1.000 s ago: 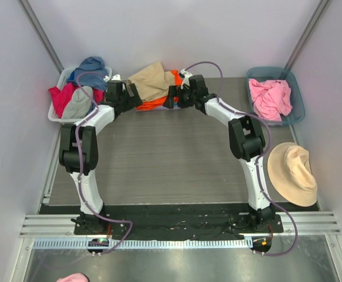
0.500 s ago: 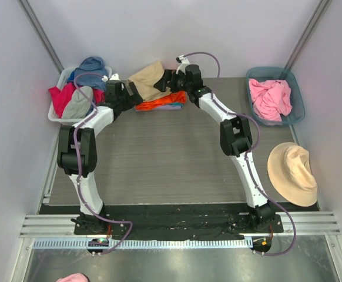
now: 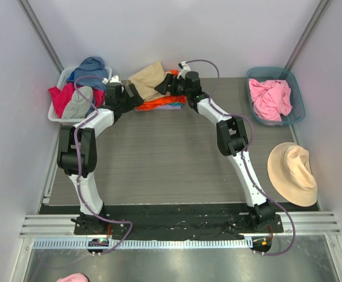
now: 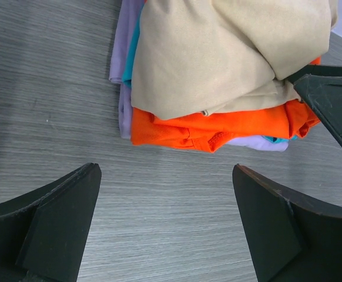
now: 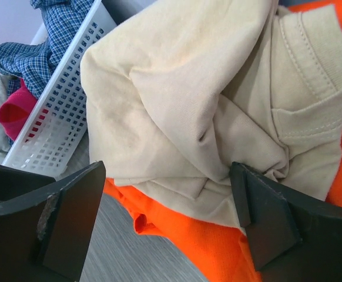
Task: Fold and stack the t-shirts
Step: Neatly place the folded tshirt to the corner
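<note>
The t-shirts are stacked at the table's back centre: a crumpled tan collared one [image 3: 149,79] on top, an orange one [image 3: 159,104] under it, and lavender edges [image 4: 124,88] at the bottom. My left gripper [image 4: 165,217] is open over bare table just in front of the stack's left side. My right gripper [image 5: 168,217] is open and straddles the tan shirt's [image 5: 188,100] lower folds above the orange shirt [image 5: 218,252]; its right fingertip [image 5: 265,217] touches the tan cloth. In the left wrist view a right finger [image 4: 335,106] rests at the tan shirt's [image 4: 218,53] right edge.
A white basket [image 3: 53,114] of mixed clothes stands at the back left, close to the stack. A teal bin [image 3: 297,94] at the back right holds a crumpled pink shirt [image 3: 269,97]. A tan hat [image 3: 292,172] lies at the right edge.
My right arm swung left from the stack's right side, and its gripper now sits over the tan shirt. The left arm stayed put.
</note>
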You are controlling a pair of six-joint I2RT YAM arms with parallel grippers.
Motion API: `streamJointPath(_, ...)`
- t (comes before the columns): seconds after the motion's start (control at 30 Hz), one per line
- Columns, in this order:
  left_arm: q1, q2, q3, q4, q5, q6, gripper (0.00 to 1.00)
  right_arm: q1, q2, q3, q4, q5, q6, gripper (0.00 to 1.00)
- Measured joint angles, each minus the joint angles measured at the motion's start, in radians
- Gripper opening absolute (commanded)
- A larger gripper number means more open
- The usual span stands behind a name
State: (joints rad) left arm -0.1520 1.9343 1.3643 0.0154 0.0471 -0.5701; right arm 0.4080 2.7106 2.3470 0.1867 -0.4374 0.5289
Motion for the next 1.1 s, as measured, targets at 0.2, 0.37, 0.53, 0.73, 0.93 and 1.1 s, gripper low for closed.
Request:
streamJointPath(0.2,0.0,0.0,-0.013,0.026,0.002,0.0,1.0,-0.009,0.0,0.0,0.037,0.008,0.021,0.46)
streamJointPath(0.37,0.0,0.0,-0.028,0.037,0.003,0.0,1.0,-0.019,0.002,-0.005,0.067,0.01,0.046,0.27)
streamJointPath(0.53,0.002,0.0,-0.031,0.041,0.003,0.0,1.0,-0.029,0.019,-0.008,0.09,0.009,0.064,0.15)
streamJointPath(0.73,0.004,0.0,-0.035,0.048,0.003,0.0,1.0,-0.035,0.034,-0.031,0.099,0.008,0.081,0.01)
streamJointPath(0.93,0.004,0.0,-0.05,0.052,0.004,0.0,1.0,-0.039,0.034,-0.08,0.145,0.006,0.089,0.01)
streamJointPath(1.1,0.004,0.0,-0.054,0.054,0.006,0.001,1.0,-0.044,0.02,-0.164,0.205,0.004,0.1,0.01)
